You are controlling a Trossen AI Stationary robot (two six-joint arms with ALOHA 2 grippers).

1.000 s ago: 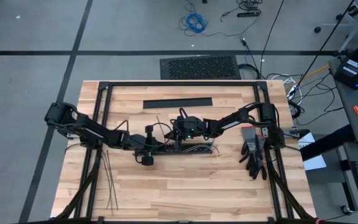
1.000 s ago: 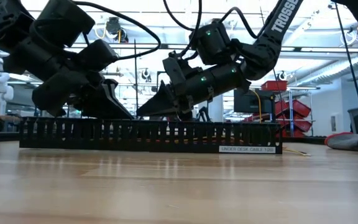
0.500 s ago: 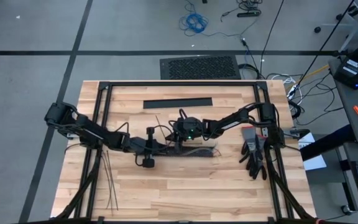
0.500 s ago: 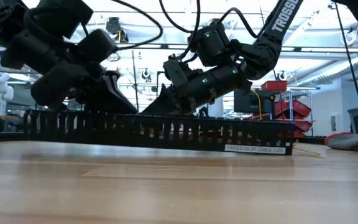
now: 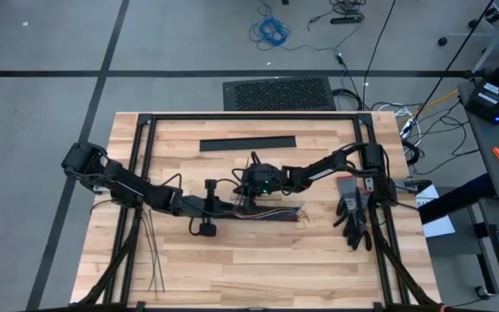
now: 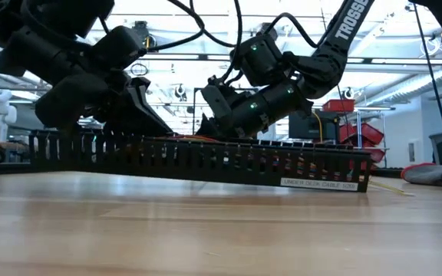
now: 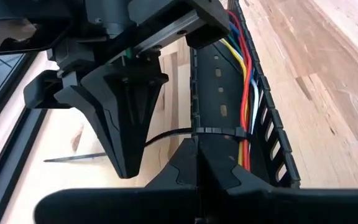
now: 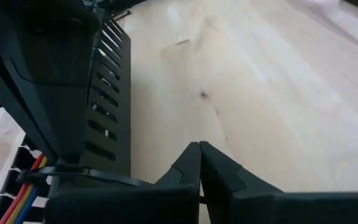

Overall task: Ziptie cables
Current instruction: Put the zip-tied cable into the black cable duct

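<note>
Spare zipties [image 5: 152, 251], thin straight dark strips, lie on the wood table [image 5: 258, 277] at its left-front edge. L gripper [image 7: 197, 163], fingers pinched together, meets a looped ziptie [image 7: 219, 132] round the slotted black plastic duct [image 6: 206, 159]. Cables [image 7: 246, 81], smooth red/yellow/blue/white wires, run inside the duct mid-table. R gripper [image 8: 199, 163], fingers also pressed tight, sits just beside. Black gloves [image 5: 355, 217] lie far right.

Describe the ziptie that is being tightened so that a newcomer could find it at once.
Start at the long black slotted duct in the middle of the wooden table, between the two grippers. Coloured cables run along inside it. The ziptie is the thin black band crossing them; the spare zipties lie loose near the table's left front corner.
</note>
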